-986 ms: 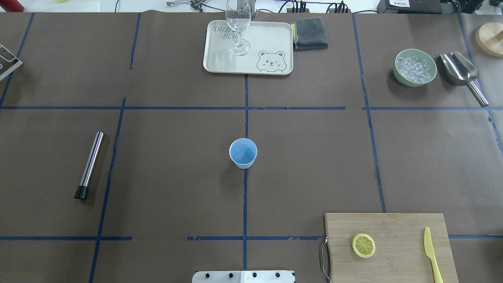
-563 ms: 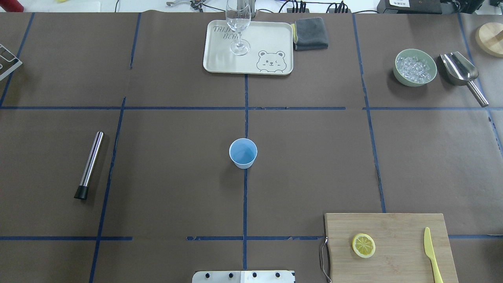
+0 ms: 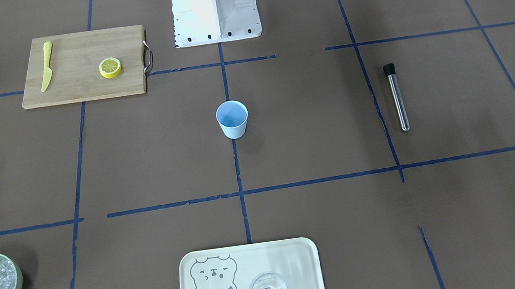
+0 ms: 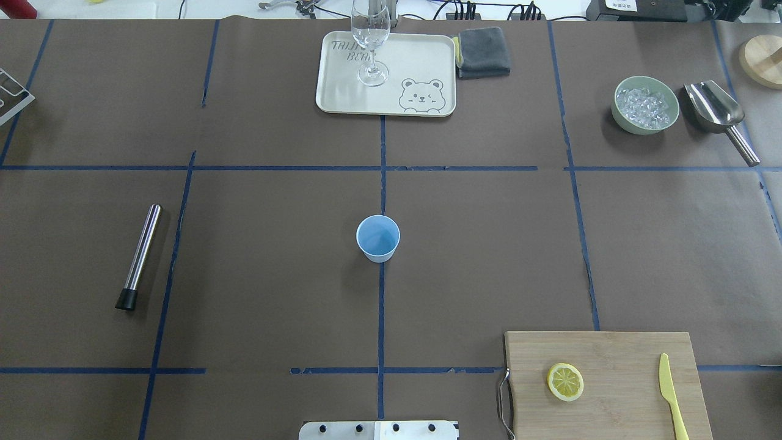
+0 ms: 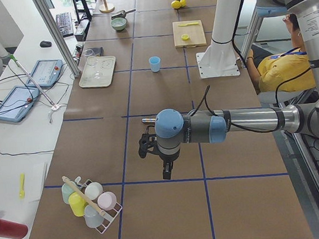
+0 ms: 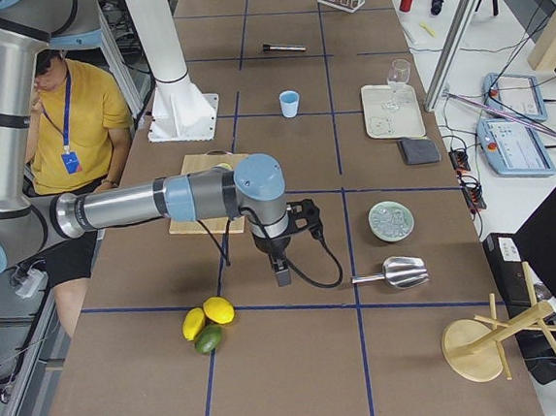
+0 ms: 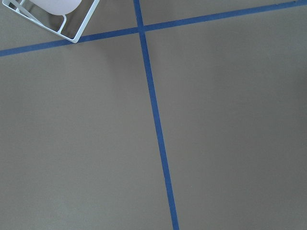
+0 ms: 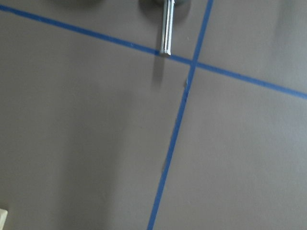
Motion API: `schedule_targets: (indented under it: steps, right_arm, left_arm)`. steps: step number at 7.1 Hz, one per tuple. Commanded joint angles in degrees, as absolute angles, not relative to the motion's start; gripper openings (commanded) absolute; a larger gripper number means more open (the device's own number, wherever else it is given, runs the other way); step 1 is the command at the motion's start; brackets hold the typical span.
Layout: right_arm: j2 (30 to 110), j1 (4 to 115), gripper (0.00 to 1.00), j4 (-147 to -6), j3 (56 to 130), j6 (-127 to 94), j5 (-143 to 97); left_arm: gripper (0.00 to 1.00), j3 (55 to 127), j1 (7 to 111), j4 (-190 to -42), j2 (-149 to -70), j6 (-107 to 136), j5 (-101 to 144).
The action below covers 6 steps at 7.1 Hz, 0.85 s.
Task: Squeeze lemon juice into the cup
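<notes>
The pale blue cup [image 4: 378, 238] stands upright and empty at the table's middle; it also shows in the front view [image 3: 233, 119]. A cut lemon half [image 4: 565, 382] lies face up on the wooden cutting board [image 4: 611, 354] at the near right. Neither gripper shows in the overhead or front view. The left gripper [image 5: 166, 172] hangs over bare paper far to the left, near a rack of cups. The right gripper [image 6: 280, 271] hangs far to the right, near the scoop. I cannot tell whether either is open or shut.
A yellow knife [image 4: 670, 391] lies on the board. A tray [image 4: 421, 55] with a clear glass [image 4: 370, 43], a grey cloth [image 4: 484, 52], a green bowl of ice [image 4: 646, 104] and a metal scoop [image 4: 715, 110] are at the back. A metal muddler [image 4: 140, 253] lies left.
</notes>
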<state>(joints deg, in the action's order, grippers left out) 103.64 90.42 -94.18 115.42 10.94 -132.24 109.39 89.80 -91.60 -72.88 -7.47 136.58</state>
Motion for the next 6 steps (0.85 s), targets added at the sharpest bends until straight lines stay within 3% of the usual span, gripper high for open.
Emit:
schedule_targets:
  steps: [1, 3, 4, 6]
  right_arm:
    - [100.2, 90.1, 1.00, -94.0, 118.6, 4.6, -137.2]
    - [100.5, 84.1, 1.00, -91.7, 121.6, 1.4, -137.4]
    - [100.6, 79.2, 1.00, -83.1, 121.3, -3.0, -136.9]
    - [100.4, 65.3, 1.00, -77.8, 125.5, -23.1, -129.1]
  left_arm:
    - [1.00, 109.2, 89.8, -91.9, -72.9, -7.6, 136.6]
    - [1.00, 109.4, 89.9, -91.9, -72.9, -7.5, 136.6]
    - [1.00, 109.4, 89.9, -91.9, -72.9, -7.5, 136.6]
    - [1.00, 109.6, 89.9, -91.9, -72.9, -7.5, 136.6]
